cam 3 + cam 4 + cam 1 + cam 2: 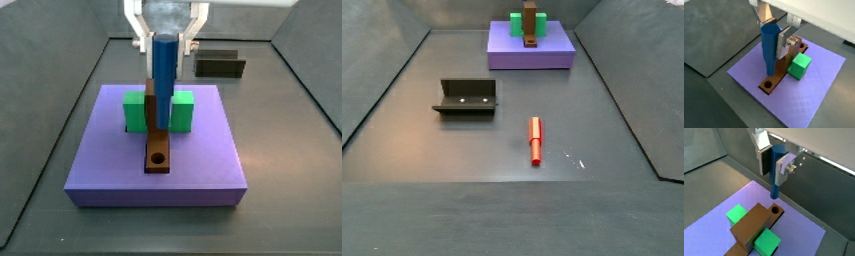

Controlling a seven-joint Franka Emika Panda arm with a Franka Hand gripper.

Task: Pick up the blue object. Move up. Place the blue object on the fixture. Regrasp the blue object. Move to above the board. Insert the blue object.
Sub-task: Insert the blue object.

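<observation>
Blue object (pixel 776 170) upright in gripper (pixel 775 159), over board (pixel 201 150), seemingly two green blocks (pixel 736 214)

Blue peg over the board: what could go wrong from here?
1. The blue peg, held upright in the gripper, hangs above the brown bar; its tip may not line up with the hole and could jam on the rim.
2. The fingers grip only its upper part, so a push could tilt or slide it.
3. A green block sits beside the bar; a finger might clip it.
</observation>
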